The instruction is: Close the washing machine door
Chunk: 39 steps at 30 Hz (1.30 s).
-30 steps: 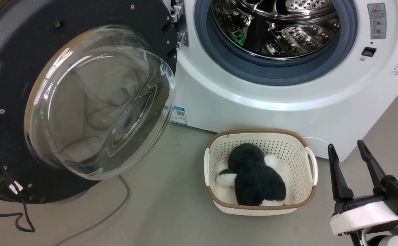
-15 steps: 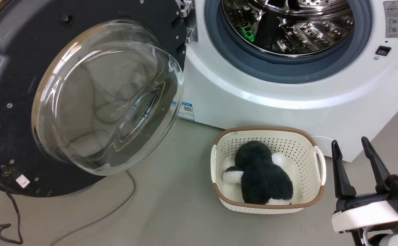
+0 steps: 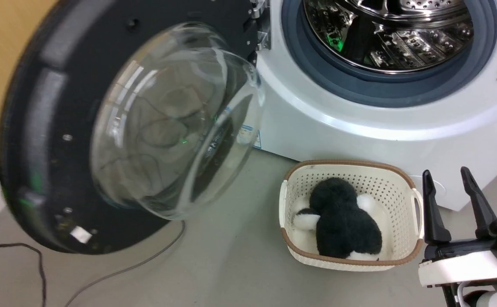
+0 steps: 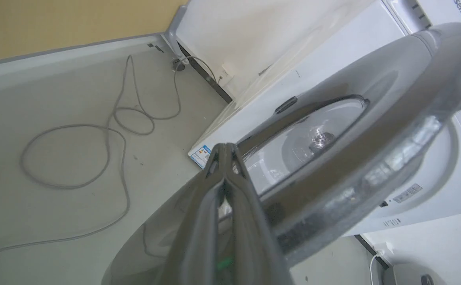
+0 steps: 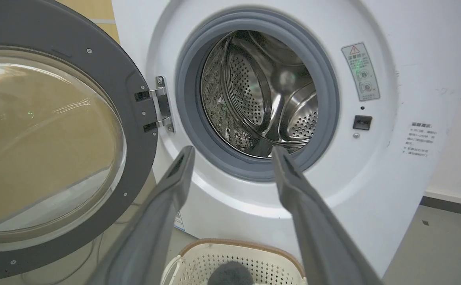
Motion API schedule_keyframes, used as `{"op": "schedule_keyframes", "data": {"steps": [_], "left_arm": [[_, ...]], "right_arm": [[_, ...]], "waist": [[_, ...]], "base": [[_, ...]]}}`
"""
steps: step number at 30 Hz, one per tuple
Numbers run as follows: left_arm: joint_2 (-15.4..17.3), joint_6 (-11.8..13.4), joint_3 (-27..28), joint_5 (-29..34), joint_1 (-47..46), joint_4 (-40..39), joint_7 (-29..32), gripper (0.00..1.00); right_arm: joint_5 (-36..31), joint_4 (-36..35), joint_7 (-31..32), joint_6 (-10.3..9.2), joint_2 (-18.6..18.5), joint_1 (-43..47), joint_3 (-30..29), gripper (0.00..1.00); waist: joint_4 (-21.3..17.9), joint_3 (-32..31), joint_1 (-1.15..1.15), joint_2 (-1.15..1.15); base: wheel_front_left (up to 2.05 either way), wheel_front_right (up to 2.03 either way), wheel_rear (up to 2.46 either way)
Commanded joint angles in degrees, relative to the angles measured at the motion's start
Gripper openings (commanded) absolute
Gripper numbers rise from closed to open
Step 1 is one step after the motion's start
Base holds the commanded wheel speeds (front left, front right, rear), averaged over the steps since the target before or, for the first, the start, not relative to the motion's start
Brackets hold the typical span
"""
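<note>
Left claw [image 4: 224, 148]: clenched, both fingers pressed together with nothing between them; its tips lie at the outer face of the door [image 4: 372, 118], though I cannot tell whether they touch it.
Right claw [image 3: 446, 171]: released, fingers spread and empty, low beside the basket [image 3: 350, 163], pointing toward the drum [image 5: 262, 95].
Door: swung wide open to the left of the washing machine [image 3: 359, 123], hanging on its hinge [image 5: 161, 105], with the glass bowl [image 3: 175, 123] bulging toward the camera.
Drum: uncovered, ringed by a grey gasket [image 3: 385, 91].
Basket: on the floor before the machine, holding a black and white plush toy [image 3: 346, 221].
Floor: a grey cable [image 3: 124, 268] trails under the door.
</note>
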Motion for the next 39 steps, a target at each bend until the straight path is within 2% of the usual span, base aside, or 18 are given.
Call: {"op": "schedule_keyframes", "data": {"steps": [1, 11, 15, 19, 25, 30, 39], "left_arm": [[0.2, -0.5, -0.8, -1.6, 1.1, -1.1, 1.1, 0.00], [1.3, -1.1, -11.2, -9.5, 11.2, -16.5, 6.6, 0.00], [0.3, -1.4, -16.6, -13.9, 13.8, -23.9, 6.0, 0.00], [-0.9, -1.4, -22.5, -14.1, 13.8, -28.1, 4.1, 0.00], [-0.7, -1.4, -34.4, -8.8, 11.2, -33.8, -0.9, 0.00], [-2.3, -1.4, -44.1, -6.6, 6.2, -31.7, -7.2, 0.00], [-6.5, -1.4, -57.9, -6.7, -2.8, -18.4, -21.8, 0.00]], "right_arm": [[0.4, -0.4, -0.5, 0.04, 0.2, -0.4, -0.3, 1.00], [1.7, -0.6, -1.7, 0.04, 0.2, -0.6, -1.1, 1.00], [1.9, -0.7, -2.2, 0.05, 0.2, -0.1, -1.9, 1.00], [1.8, -0.5, -2.2, 0.05, 0.2, -0.4, -1.9, 1.00], [1.9, -0.4, -2.2, 0.05, 0.2, -1.7, -1.2, 1.00], [1.7, -0.3, -2.2, 0.05, 0.2, -2.5, -1.0, 1.00], [2.4, 0.1, -2.2, 0.05, 0.2, -2.9, -0.9, 1.00]], "waist": [[0.4, -0.2, 0.00, 0.00], [2.0, -0.4, 0.00, 0.00], [2.2, -0.2, 0.00, 0.00], [1.1, -0.2, 0.00, 0.00], [-2.4, 0.1, 0.00, 0.00], [-6.1, 0.6, 0.00, 0.00], [-13.7, 0.9, 0.00, 0.00]], "base": [[0.00, 0.00, 0.00], [0.00, 0.00, 0.00], [0.00, 0.00, 0.00], [0.00, 0.00, 0.00], [0.00, 0.00, 0.00], [0.00, 0.00, 0.00], [0.00, 0.00, 0.00]]}}
